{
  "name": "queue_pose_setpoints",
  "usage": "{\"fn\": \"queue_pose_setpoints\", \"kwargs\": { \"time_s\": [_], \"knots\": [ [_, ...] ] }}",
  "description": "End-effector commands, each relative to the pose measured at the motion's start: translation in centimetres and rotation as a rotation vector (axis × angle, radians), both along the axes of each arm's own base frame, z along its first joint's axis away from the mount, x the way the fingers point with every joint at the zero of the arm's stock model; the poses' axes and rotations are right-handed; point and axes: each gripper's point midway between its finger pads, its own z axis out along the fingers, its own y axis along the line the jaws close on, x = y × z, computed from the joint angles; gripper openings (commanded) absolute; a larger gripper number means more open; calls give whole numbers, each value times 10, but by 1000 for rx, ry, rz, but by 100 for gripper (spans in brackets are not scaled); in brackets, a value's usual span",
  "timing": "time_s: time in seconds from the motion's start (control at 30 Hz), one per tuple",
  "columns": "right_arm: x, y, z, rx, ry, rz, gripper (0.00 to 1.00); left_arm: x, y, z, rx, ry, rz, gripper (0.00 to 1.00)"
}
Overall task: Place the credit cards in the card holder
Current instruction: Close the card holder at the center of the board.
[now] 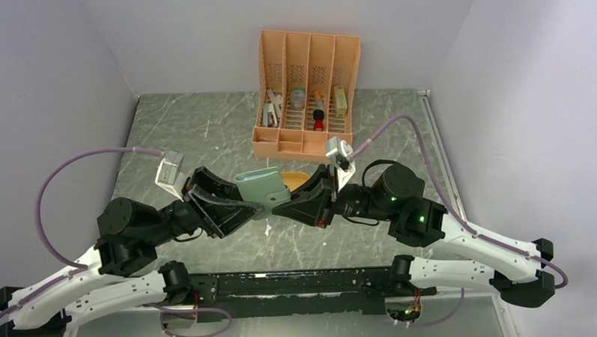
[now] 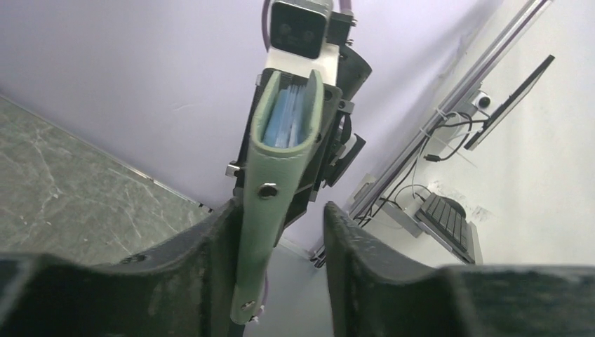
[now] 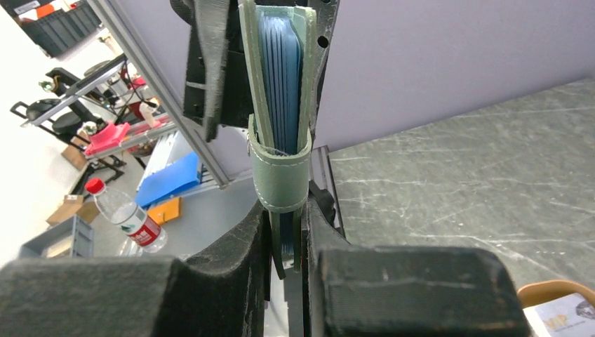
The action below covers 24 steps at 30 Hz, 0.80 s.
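Note:
The grey-green card holder (image 1: 262, 186) hangs in the air between the two grippers, folded, above the middle of the table. My right gripper (image 3: 284, 210) is shut on its lower edge (image 3: 281, 175). Blue-white credit cards (image 3: 281, 84) show as a stack of edges inside the fold, also seen in the left wrist view (image 2: 286, 119). My left gripper (image 2: 281, 205) is open around the holder's spine; the spine rests against one finger (image 2: 217, 239) and a gap separates it from the other. Another pale card (image 3: 570, 314) lies in the orange tray.
The orange oval tray (image 1: 302, 177) sits on the table just behind the grippers. The tall orange slotted organizer (image 1: 307, 86) stands at the back with small items in its slots. Purple walls close in the left and right sides.

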Motion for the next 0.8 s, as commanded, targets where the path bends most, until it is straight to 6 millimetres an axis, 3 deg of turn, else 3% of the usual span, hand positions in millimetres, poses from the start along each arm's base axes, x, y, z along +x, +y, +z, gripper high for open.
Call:
{"fn": "queue_pose_setpoints", "kwargs": {
  "time_s": [0.0,0.23,0.3,0.4,0.57,0.77],
  "knots": [
    [28,-9,7,11,-71,-157,0,-5,5,16,-72,9,-23,44],
    [29,-8,5,-15,-107,-168,0,0,2,12,-59,27,-5,20],
    [28,-8,5,-21,-111,-161,0,1,2,12,-58,26,1,8],
    [18,-5,2,-59,-83,-103,1,2,4,12,-39,7,15,5],
    [-3,-7,4,-35,-10,-1,39,-3,9,18,-8,-52,17,5],
    [-24,-17,27,90,73,103,57,-17,15,32,-28,-124,-29,5]
  ]
}}
